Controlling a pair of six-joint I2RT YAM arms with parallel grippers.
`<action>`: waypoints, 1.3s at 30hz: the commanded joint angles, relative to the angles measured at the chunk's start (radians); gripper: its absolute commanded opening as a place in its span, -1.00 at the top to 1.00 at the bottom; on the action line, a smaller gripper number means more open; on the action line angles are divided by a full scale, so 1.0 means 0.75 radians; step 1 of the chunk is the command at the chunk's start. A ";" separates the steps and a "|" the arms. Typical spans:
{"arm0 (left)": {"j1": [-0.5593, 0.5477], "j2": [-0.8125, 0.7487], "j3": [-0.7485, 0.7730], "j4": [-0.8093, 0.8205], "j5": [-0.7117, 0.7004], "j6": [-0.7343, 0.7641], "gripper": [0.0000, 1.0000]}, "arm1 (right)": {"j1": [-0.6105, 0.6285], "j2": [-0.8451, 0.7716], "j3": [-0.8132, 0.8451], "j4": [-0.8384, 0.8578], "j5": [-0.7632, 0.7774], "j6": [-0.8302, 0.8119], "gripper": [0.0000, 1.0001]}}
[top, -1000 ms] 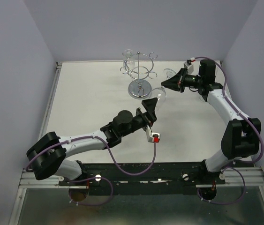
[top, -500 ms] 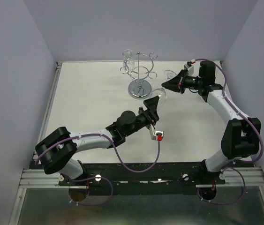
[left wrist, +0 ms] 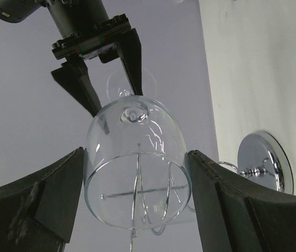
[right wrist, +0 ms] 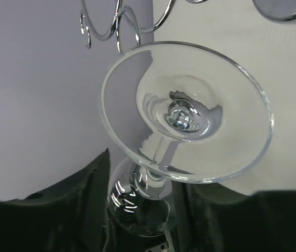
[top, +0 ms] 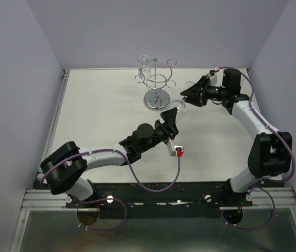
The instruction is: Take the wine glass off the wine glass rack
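The clear wine glass (top: 180,105) hangs in the air in front of the wine glass rack (top: 156,86), between my two grippers. My left gripper (top: 172,113) has its fingers against both sides of the bowl (left wrist: 137,157), mouth toward the camera. My right gripper (top: 189,95) stands open around the stem. In the right wrist view its dark fingers (right wrist: 92,184) sit apart from the stem, and the round foot (right wrist: 190,110) fills the view. The left wrist view shows the right gripper (left wrist: 108,84) in front of the foot.
The chrome rack's mirrored base (left wrist: 266,163) stands on the white table (top: 100,105) near the back wall, just left of the glass. Its looped hooks (right wrist: 119,21) curl close above the foot. Grey walls enclose the table on three sides.
My left arm reached forward and its jaws closed in on the bowl. The right gripper, shut on the stem before, has opened.
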 commanded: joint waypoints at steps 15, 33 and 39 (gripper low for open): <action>-0.004 -0.069 0.171 -0.323 -0.184 -0.379 0.19 | -0.001 -0.020 0.000 -0.374 0.350 -0.323 -1.00; 0.024 -0.206 0.474 -1.432 0.023 -0.867 0.21 | -0.031 -0.184 -0.055 -0.446 0.440 -0.773 -1.00; 0.098 -0.145 0.623 -1.671 0.247 -1.103 0.21 | -0.031 -0.257 -0.099 -0.443 0.410 -0.943 -1.00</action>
